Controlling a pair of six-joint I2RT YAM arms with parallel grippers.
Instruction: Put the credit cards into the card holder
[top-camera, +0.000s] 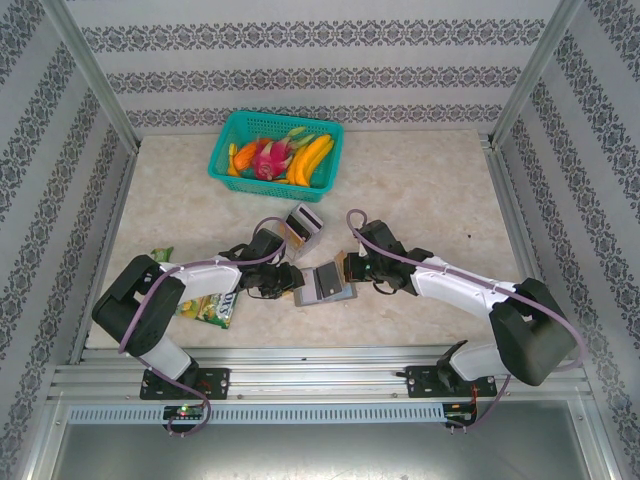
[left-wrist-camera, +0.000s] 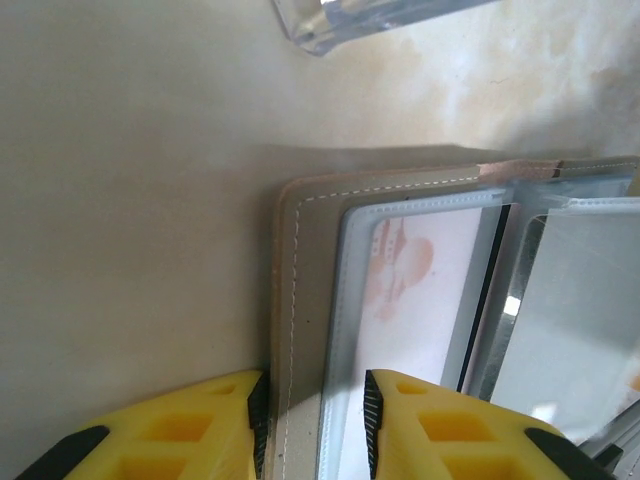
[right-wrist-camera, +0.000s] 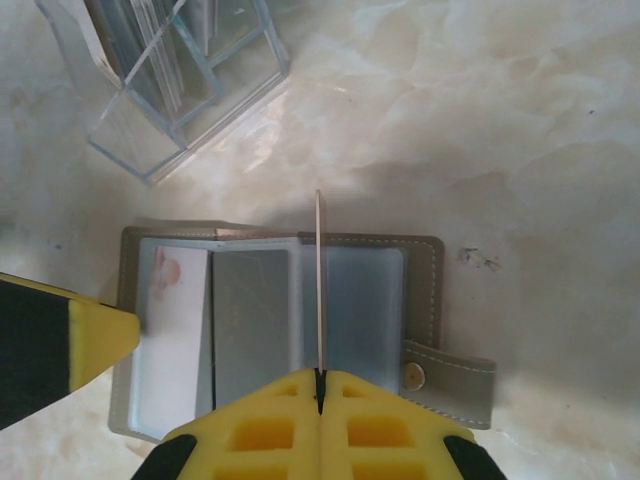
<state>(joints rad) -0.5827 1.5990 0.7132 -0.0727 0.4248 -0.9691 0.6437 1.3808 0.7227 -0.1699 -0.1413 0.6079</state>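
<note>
A pale marble-look table (top-camera: 430, 190) with two arms reaching in from the near edge. At the far side sits a teal basket (top-camera: 222, 155) of fruit; a snack packet (top-camera: 212, 308) lies near left.

Between the two claws, near the middle, the grey wallet (right-wrist-camera: 360, 300) lies open and flat, clear sleeves up and its snap tab to the right. Just beyond it stands a clear box (right-wrist-camera: 190, 90).

The left claw (left-wrist-camera: 315, 420) is part spread, its yellow fingers astride the wallet's left border. I cannot tell whether it presses down.

The right claw (right-wrist-camera: 320, 385) is pressed together, pinching a tan card (right-wrist-camera: 320, 280) edge-on, upright over the wallet's middle. Whether the card's edge touches a sleeve is unclear. A white card (left-wrist-camera: 420, 300) with a reddish mark already sits in the leftmost sleeve.

To do this step well, the left claw should likely pin the cover so the wallet cannot slide. The right should tip the card nearly flat, line its leading edge square with an empty sleeve's mouth, then push slowly. Releasing only once it is well seated would help.
</note>
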